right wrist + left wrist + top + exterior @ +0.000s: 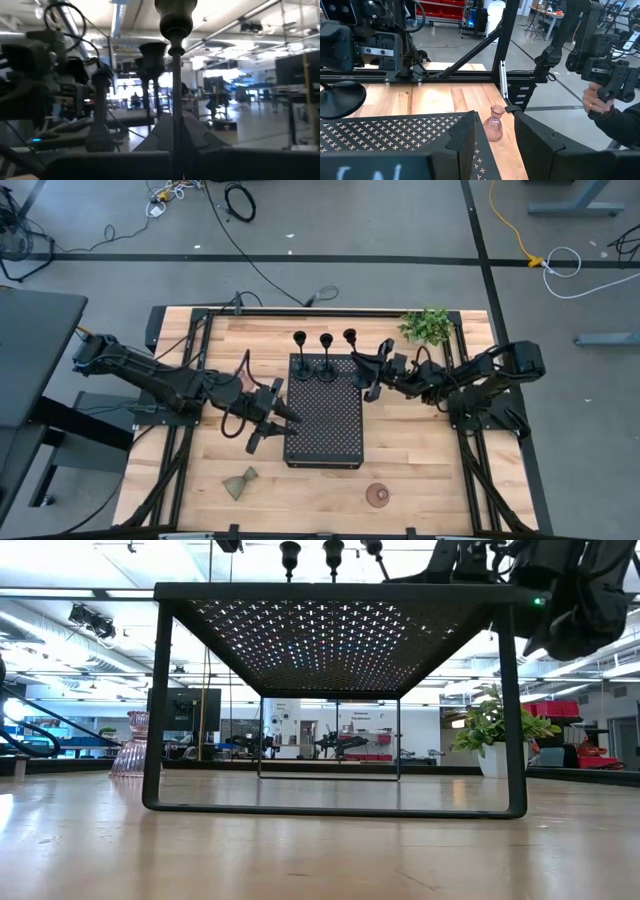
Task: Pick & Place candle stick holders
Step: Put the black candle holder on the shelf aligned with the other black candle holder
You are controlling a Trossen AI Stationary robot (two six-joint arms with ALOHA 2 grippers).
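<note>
Wooden worktop (420,470) carries a black perforated tray (325,420). Three black candle stick holders (325,345) stand along its far edge. The right end effector (368,376) is clamped on the stem of the rightmost one (172,90), its arm reaching in low from the right; placing appears under way, and release is judged next. The left end effector (268,420), fingers apart, hovers at the tray's left edge. A pinkish holder (378,496) and an olive-green holder (240,482) wait near the front.
</note>
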